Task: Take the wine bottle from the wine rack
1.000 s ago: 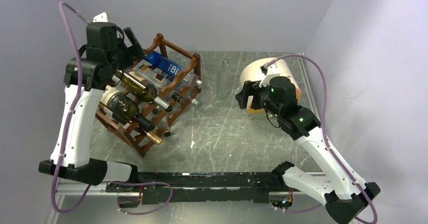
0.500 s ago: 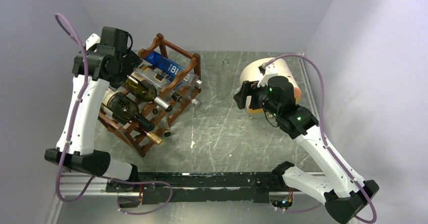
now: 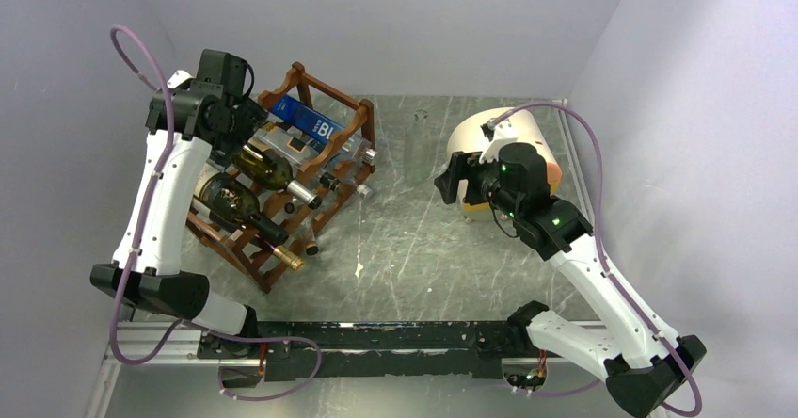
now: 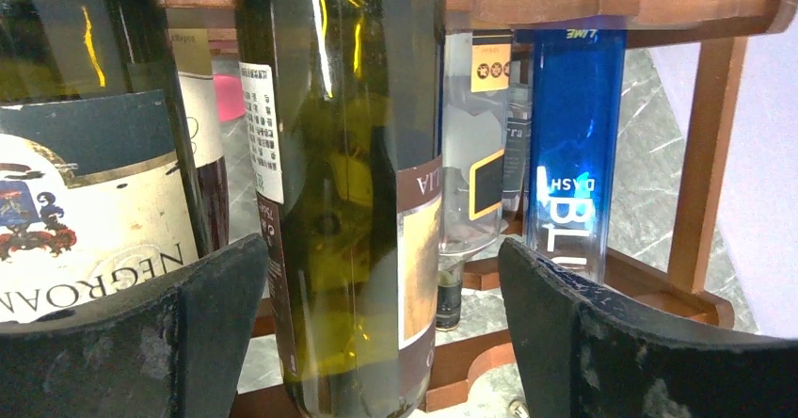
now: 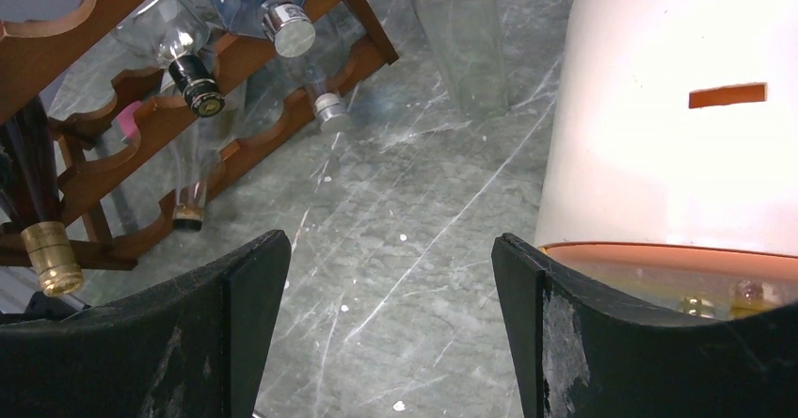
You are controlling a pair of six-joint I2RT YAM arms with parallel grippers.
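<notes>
The reddish-brown wine rack [image 3: 325,168] stands at the back left and holds several bottles lying on their sides. An olive-green wine bottle [image 3: 266,168] lies in the middle, a dark one with a gold cap [image 3: 235,206] lies lower, and a blue one [image 3: 306,121] lies on top. My left gripper [image 3: 247,124] is at the rack's back left end, by the bottle bases. In the left wrist view it [image 4: 376,324] is open, and its fingers stand either side of the olive-green bottle [image 4: 348,154] without touching it. My right gripper [image 3: 450,178] is open and empty over the table [image 5: 391,324].
A cream-and-orange drum-shaped box [image 3: 499,126] lies at the back right, close to my right gripper's right finger [image 5: 602,343]. A clear glass bottle [image 5: 461,32] stands on the table between the rack and the drum. Grey walls close in the left, back and right sides.
My left arm has moved down, bringing its gripper to the bottle bases at the rack's back left end. My right gripper has barely moved.
</notes>
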